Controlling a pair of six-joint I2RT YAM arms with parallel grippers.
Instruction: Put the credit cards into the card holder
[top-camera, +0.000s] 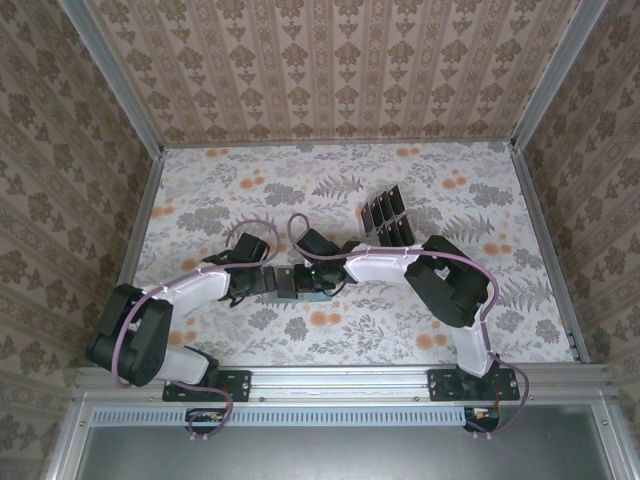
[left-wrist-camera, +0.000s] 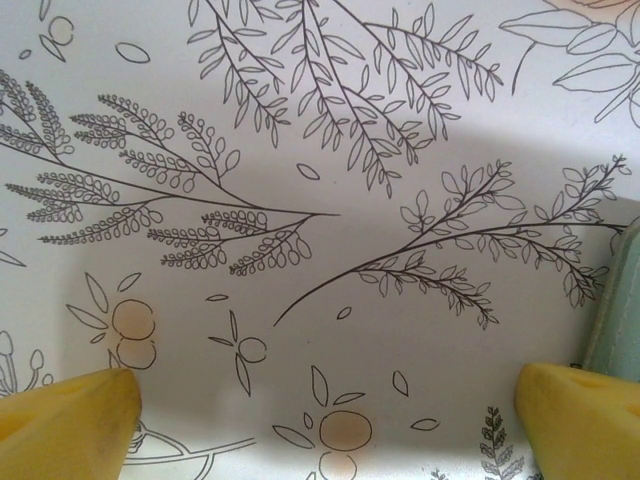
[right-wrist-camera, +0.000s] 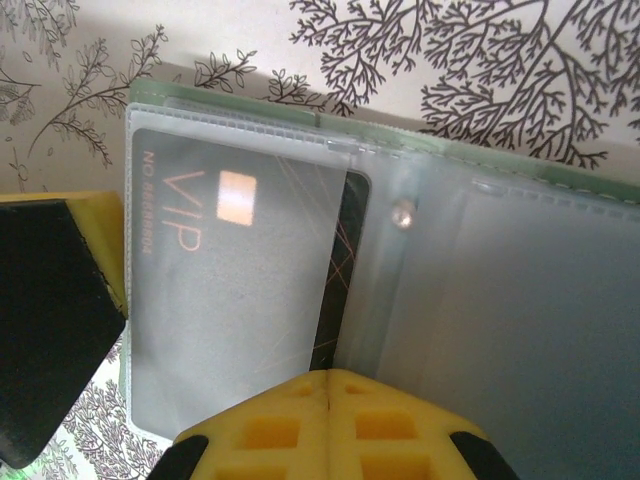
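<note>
Seeing right gripper (right-wrist-camera: 328, 385) pressed together at card holder (right-wrist-camera: 520, 320) edge, we note one credit card (right-wrist-camera: 240, 290) tucked inside, left gripper (left-wrist-camera: 325, 420) spread beside card holder.

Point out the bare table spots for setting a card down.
Free: far-left table between the left wall and the credit cards; the right side beyond the right arm; the near edge strip. Crowded: centre, around the card holder.
</note>
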